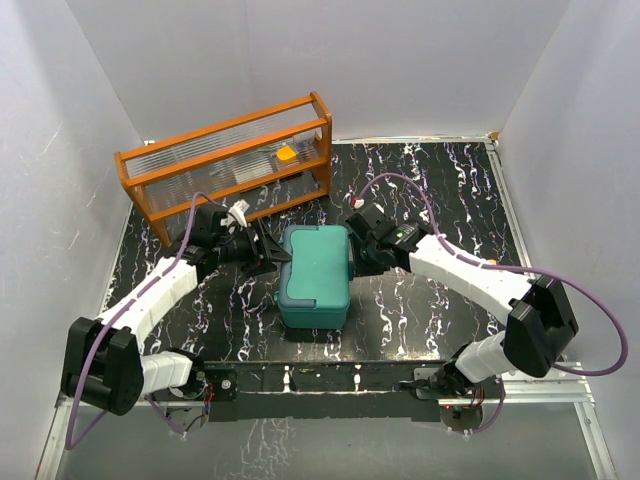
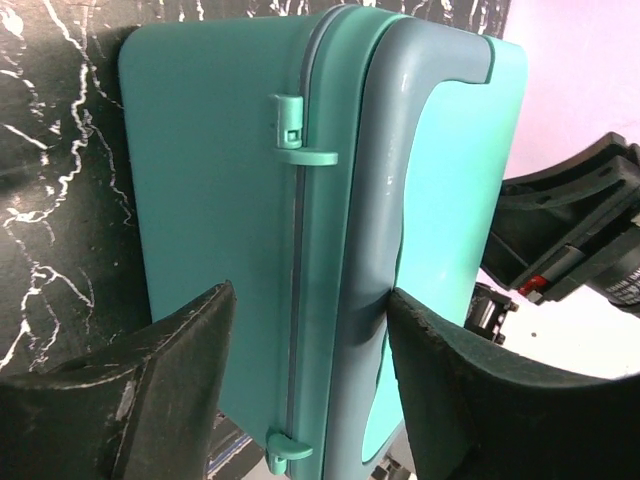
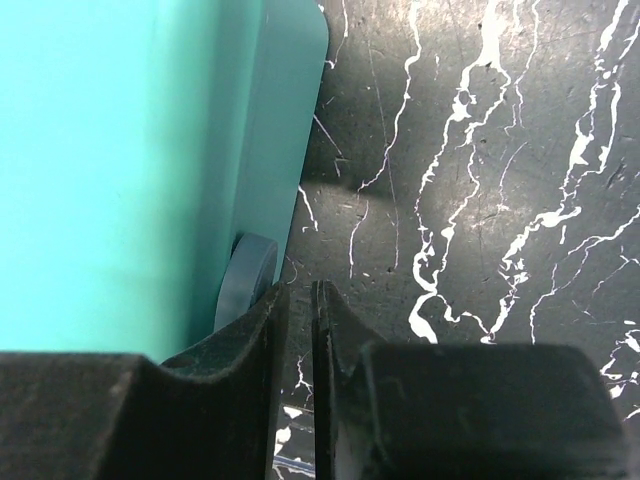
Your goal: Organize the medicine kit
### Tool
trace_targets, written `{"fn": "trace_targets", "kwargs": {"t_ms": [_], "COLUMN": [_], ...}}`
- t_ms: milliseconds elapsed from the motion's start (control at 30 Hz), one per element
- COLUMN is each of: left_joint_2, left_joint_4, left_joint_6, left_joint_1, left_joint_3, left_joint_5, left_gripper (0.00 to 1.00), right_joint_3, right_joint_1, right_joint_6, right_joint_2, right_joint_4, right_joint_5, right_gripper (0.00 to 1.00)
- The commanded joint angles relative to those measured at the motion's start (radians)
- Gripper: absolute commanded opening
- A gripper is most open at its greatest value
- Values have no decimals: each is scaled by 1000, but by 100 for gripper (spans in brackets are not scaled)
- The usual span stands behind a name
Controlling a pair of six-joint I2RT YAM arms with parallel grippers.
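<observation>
Lying closed at the centre of the table (image 1: 430, 320), the medicine kit (image 1: 315, 275) seems nearly finished. The left gripper (image 1: 268, 252) gapes wide at its side, and the right gripper (image 3: 298, 295) is pinched almost together, empty, just beside it.

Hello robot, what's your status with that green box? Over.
Left gripper open at kit's left side. Right gripper nearly shut, empty, at its right side. Kit closed, flat on table. Nothing blocking; rack stands behind.
</observation>
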Motion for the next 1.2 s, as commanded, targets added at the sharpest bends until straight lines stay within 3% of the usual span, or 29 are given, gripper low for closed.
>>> {"fn": "trace_targets", "kwargs": {"t_ms": [0,267,367,467,500,700,900,1167], "left_joint_2": [-41,-174,-258,-360,-394,-602,-709,-707], "left_joint_4": [-169,-450,-483,-503,-511,-544,-507,-502], "left_joint_6": [57,198,238,277,288,319,428,471], "left_joint_1": [-7,-5,-5,-5,-5,-5,-5,-5], "left_joint_3": [65,291,325,345,352,392,423,474], "left_joint_5": [-137,-462,-522,-603,-633,-864,-900,-923], "left_gripper": [62,81,85,91,98,99,99,99], "right_joint_3": [18,-24,-9,6,8,23,29,31], "right_joint_1": [-6,-143,-156,-158,-156,-158,-157,-156], "right_joint_6": [33,18,9,-15,-35,-142,-144,-155], "right_joint_2": [-69,-253,-331,-415,-458,-656,-813,-938], "right_joint_4": [73,7,4,10,20,89,71,114], "right_joint_5": [70,242,326,414,437,485,538,615], "right_gripper": [18,28,37,52,57,79,98,98]}}
